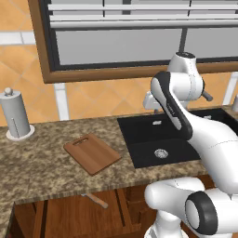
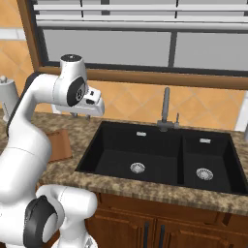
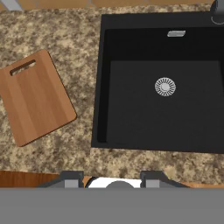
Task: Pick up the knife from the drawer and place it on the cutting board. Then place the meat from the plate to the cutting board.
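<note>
Left base view first. Black sink (image 1: 162, 139) sunk into the speckled stone counter (image 1: 42, 162), and everything placed off that. Cutting board (image 1: 92, 152) flat on the counter just left of the sink, lying at a slant, slot handle at the end farther from the camera, top bare. Down below the counter edge, left of the sink and nearer the camera, the drawer (image 1: 69, 218) pulled open. Knife (image 1: 95, 199) lying flat on the drawer bottom, tan handle toward the sink side, thin blade pointing away from it. Well left of the sink, past the board, a paper towel holder (image 1: 16, 116) standing upright at the back of the counter. White arm (image 1: 186, 121) rising at the right and bending over the sink's near corner.

Over to the right base view. Same sink, now showing two basins, a drain in each. Faucet (image 2: 165, 109) upright behind the sink, about at the divider. Just a corner of the cutting board peeking out left of the sink, behind the arm. Wooden cabinet doors (image 2: 160, 227) straight below the sink.

Now the hand view, looking straight down. Sink's left basin spread out on the right, round drain (image 3: 165, 86) shining in the middle. Cutting board on the counter just left of the sink, apart from its rim, nothing on it. Gripper (image 3: 111, 180) hanging above the counter strip in front of the sink, fingertips (image 3: 72, 179) parted with a moderate gap, gripping nothing.
</note>
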